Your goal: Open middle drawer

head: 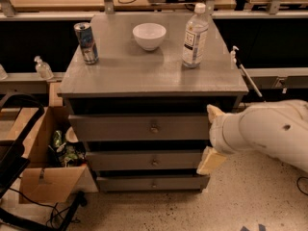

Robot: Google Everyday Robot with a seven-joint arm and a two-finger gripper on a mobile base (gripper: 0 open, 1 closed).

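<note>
The grey cabinet (154, 76) has three drawer fronts. The middle drawer (120, 160) is a wide low grey front with a small round knob (155, 162), and it is closed. A taller drawer (110, 127) sits above it and a narrower one (125, 183) below. My gripper (211, 136) is in front of the cabinet's right edge, open and empty. One cream fingertip (213, 112) is level with the top drawer. The other (209, 161) is at the right end of the middle drawer. The gripper is well right of the knob.
On the cabinet top stand a can (86, 43), a white bowl (149, 35) and a water bottle (194, 36). An open cardboard box (43, 177) with rubbish sits on the floor to the left. A black frame (14, 158) is at the far left. A bench runs behind.
</note>
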